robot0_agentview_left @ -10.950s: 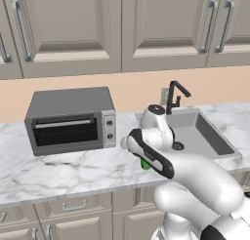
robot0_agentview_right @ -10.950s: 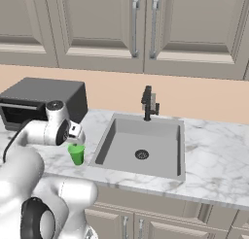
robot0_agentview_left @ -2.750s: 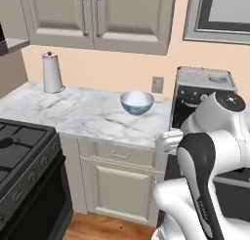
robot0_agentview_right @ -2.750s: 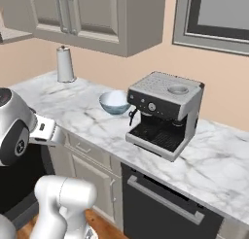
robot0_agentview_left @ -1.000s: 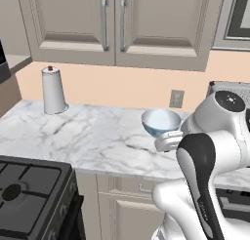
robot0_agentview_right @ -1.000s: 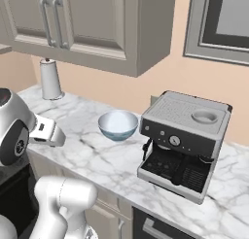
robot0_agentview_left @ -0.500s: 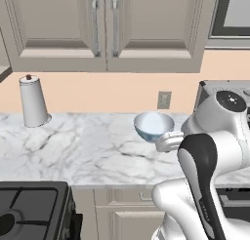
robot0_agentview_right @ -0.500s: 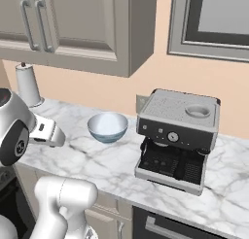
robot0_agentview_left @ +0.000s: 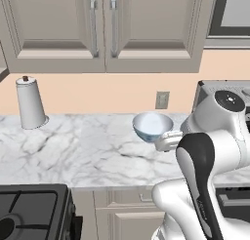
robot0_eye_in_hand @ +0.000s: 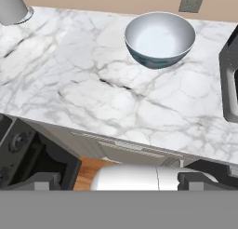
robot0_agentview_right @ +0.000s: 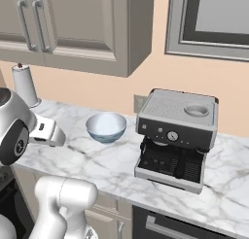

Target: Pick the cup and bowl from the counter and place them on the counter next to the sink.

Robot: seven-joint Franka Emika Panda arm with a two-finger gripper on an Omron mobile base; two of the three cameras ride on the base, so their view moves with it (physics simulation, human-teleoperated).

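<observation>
Bowl point(robot0_eye_in_hand: 160, 38) not yet picked up, resting upright on the marble surface point(robot0_eye_in_hand: 83, 84) between paper-towel holder point(robot0_agentview_left: 30, 103) and espresso machine point(robot0_agentview_right: 176, 137), claw point(robot0_eye_in_hand: 118, 179) wide open, empty, well short of it.

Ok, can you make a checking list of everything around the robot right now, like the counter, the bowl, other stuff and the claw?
Surface: white marble counter with grey veins, over beige panelled cabinets.
Job's things: round glossy pale blue-white bowl stands upright and empty on the counter, near the wall outlet, left of the coffee machine in the right base view.
Clutter: tall white cylinder with a dark knob at the wall; grey and black espresso machine beside the bowl.
Claw: the claw is open, held off the counter edge, holding nothing, apart from the bowl.
Cables: nothing seen.
Surroundings: beige wall cabinets above, black gas stovetop at the counter's left end.
</observation>
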